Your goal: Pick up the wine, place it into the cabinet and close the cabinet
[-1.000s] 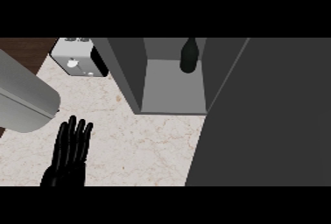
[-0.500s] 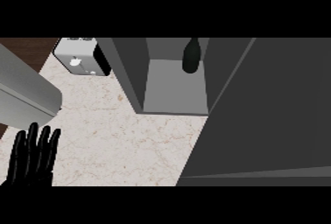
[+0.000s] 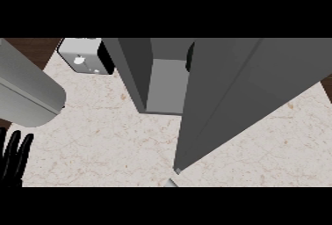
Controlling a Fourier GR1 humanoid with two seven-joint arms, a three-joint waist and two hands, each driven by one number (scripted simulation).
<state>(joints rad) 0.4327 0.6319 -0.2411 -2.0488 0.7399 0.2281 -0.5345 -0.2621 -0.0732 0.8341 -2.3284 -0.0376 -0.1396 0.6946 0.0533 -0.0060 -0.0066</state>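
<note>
The grey cabinet (image 3: 133, 70) stands on the counter at the back. Its door (image 3: 246, 96) hangs partway across the opening, so only a narrow strip of the inside (image 3: 165, 88) shows. Of the dark wine bottle (image 3: 190, 57), only a thin sliver shows inside the cabinet, just past the door's edge. At the lower left edge my left hand (image 3: 13, 158) rests open with its fingers straight and pointing up, away from the cabinet. My right hand does not show.
A white toaster-like appliance (image 3: 81, 57) sits at the back left beside the cabinet. A large grey rounded body (image 3: 26, 94) fills the left side. The pale marble counter (image 3: 110, 145) spreads in front of the cabinet.
The cabinet door has swung left across the opening and now hides most of the wine bottle. My left hand has slid left and down to the view's edge.
</note>
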